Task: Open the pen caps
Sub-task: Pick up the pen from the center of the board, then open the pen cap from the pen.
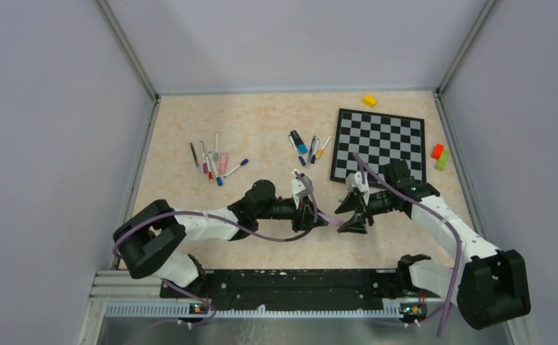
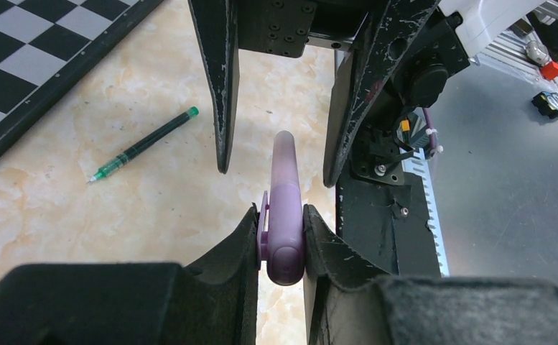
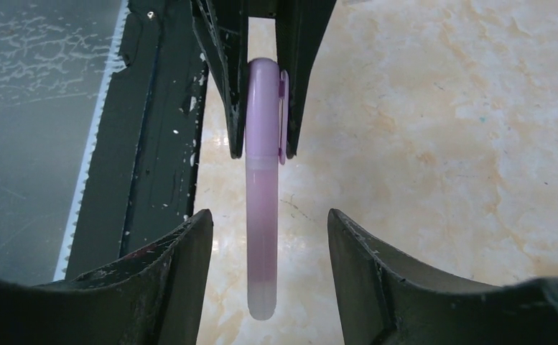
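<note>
One lilac cap (image 2: 284, 244), clip on its side, fitted on a paler translucent barrel (image 3: 261, 244). Item is held in the air over the middle of the surface (image 1: 261, 122), nearer the near edge than the far one.

Holder: left gripper (image 2: 281, 215), clamped tight on the cap from both sides.

Right gripper (image 3: 268, 215): fingers spread, one either side of the barrel, touching nothing.

Handling, by estimate: light, rigid, smooth plastic, likely slippery along its length. A pull wants a firm squeeze square on the barrel's middle, not on the rounded tip. The cap is probably a friction fit that lets go suddenly.

Also listed:
- one green pen (image 2: 143, 144), lying on the surface near the chessboard (image 1: 380, 144)
- one group of pens (image 1: 215, 164) toward the left edge
- a second group of pens (image 1: 304, 146) just left of the chessboard
- one yellow block (image 1: 369, 100) by the far right corner
- red and green blocks (image 1: 437, 151) at the right edge
</note>
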`<move>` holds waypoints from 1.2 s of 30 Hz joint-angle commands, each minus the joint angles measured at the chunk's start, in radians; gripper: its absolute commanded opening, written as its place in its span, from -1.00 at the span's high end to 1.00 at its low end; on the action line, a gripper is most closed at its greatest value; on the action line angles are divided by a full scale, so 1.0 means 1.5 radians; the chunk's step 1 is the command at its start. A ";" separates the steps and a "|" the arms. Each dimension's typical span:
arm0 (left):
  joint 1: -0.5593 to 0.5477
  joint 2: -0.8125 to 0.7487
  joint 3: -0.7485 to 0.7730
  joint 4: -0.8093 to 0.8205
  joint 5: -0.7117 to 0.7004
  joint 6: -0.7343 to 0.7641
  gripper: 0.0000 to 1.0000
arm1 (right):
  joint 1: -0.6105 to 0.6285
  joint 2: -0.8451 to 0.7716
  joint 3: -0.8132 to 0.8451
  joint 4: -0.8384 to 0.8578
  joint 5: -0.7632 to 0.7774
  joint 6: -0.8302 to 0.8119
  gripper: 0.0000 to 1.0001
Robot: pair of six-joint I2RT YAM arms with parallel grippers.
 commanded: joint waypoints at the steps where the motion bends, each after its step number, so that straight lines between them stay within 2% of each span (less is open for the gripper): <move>1: -0.007 0.016 0.035 0.036 0.002 -0.013 1.00 | 0.028 0.024 0.027 0.035 -0.026 0.038 -0.13; 7: -0.010 0.015 0.040 0.037 -0.010 -0.010 1.00 | 0.038 0.034 0.031 0.033 -0.015 0.040 -0.01; 10: -0.010 0.014 0.042 0.038 -0.009 -0.008 1.00 | 0.040 0.037 0.031 0.034 -0.013 0.042 0.16; 11: -0.010 0.015 0.043 0.039 -0.009 -0.008 1.00 | 0.042 0.041 0.034 0.032 -0.013 0.042 0.28; 14: -0.010 0.013 0.043 0.042 -0.015 -0.006 1.00 | 0.048 0.056 0.048 0.007 -0.007 0.020 0.88; 15: -0.009 0.008 0.042 0.039 -0.020 -0.005 1.00 | 0.048 0.062 0.054 -0.005 -0.003 0.007 1.00; 19: 0.016 -0.050 0.022 0.011 -0.037 0.004 1.00 | 0.048 0.072 0.075 -0.053 0.020 -0.035 1.00; 23: 0.069 -0.154 -0.022 -0.031 -0.070 0.008 1.00 | 0.049 0.077 0.083 -0.072 0.035 -0.053 1.00; 29: 0.105 -0.264 -0.073 -0.031 -0.077 -0.008 1.00 | 0.048 0.091 0.090 -0.084 0.043 -0.061 1.00; 32: 0.106 -0.287 -0.092 -0.056 -0.085 -0.019 1.00 | 0.047 0.087 0.080 -0.036 0.079 -0.014 1.00; 36: 0.106 -0.327 -0.125 -0.152 -0.142 -0.056 1.00 | 0.000 0.067 0.054 0.066 0.172 0.100 1.00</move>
